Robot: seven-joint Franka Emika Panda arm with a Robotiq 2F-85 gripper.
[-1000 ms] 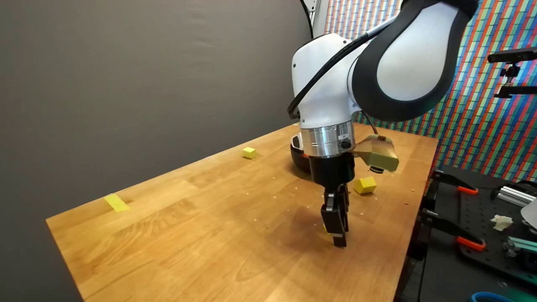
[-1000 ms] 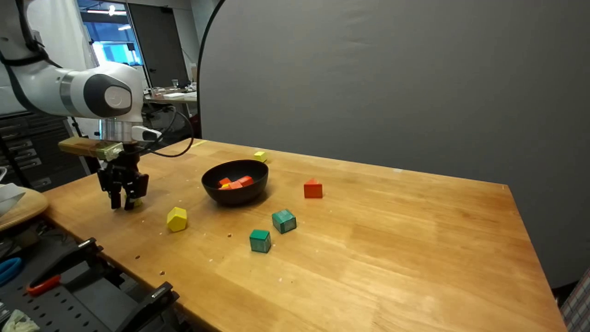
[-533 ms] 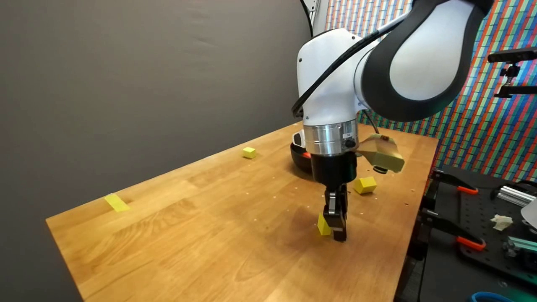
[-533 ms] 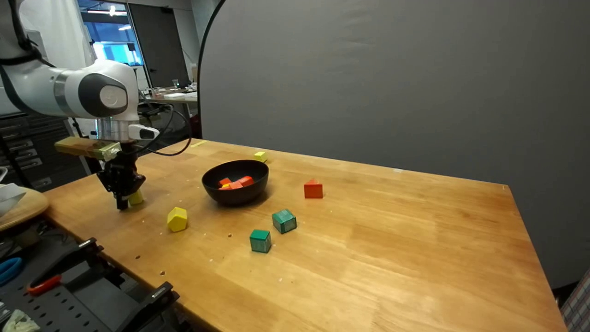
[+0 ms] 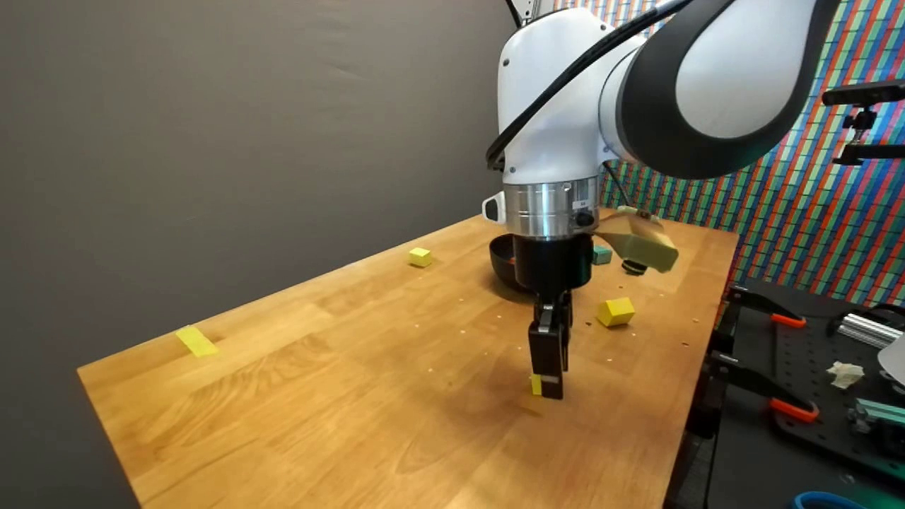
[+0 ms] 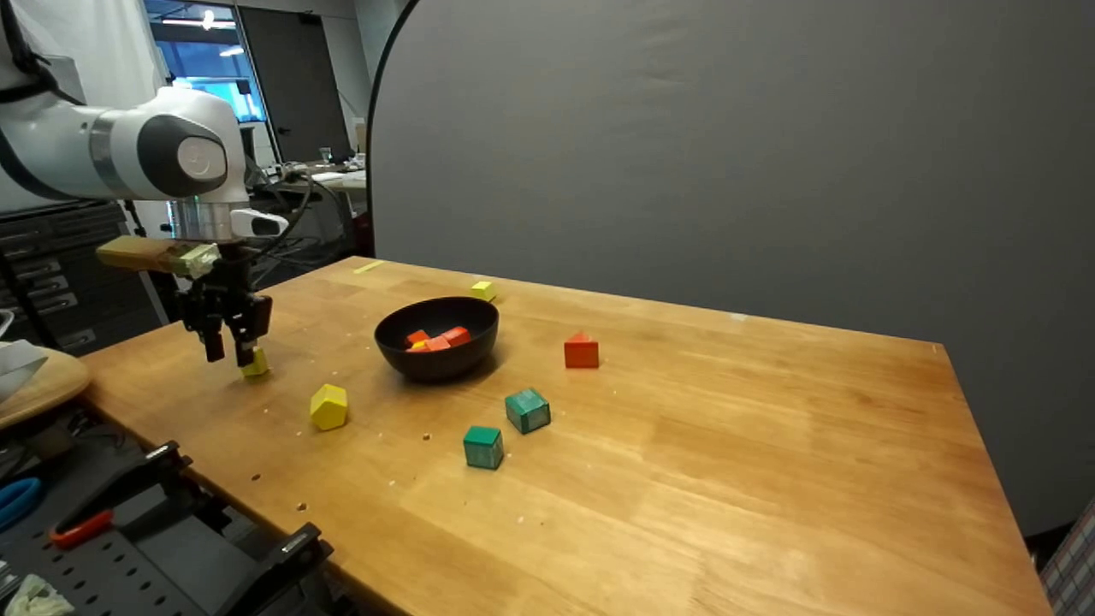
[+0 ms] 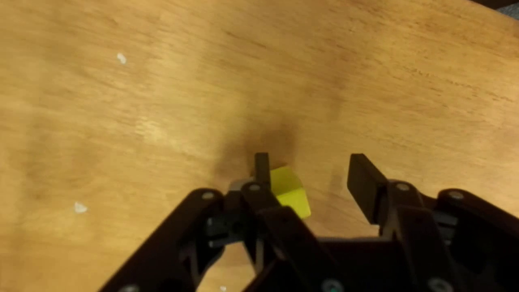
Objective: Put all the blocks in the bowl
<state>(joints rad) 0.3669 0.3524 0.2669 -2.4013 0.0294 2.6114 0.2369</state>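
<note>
Maybe half done: a few blocks (image 6: 456, 335) are in the bowl (image 6: 436, 368), but three yellows (image 6: 328, 407), two greens (image 6: 483, 448) and a red (image 6: 582, 353) sit out on the surface (image 6: 736, 453). Fingers (image 7: 367, 188) are wide and empty, one of those yellows just beside them.

The place looks like a robotics lab; a white-and-black robot arm (image 5: 551, 106) reaches over a wooden table (image 6: 727, 445) before a plain grey backdrop (image 6: 727, 154); orange-tipped clamps (image 5: 787, 321) stand at the edge of a perforated black plate (image 5: 806, 360); dark drawers (image 6: 64, 227), a cluttered desk (image 6: 342, 182) and a door (image 6: 295, 85) show behind in an exterior view.
</note>
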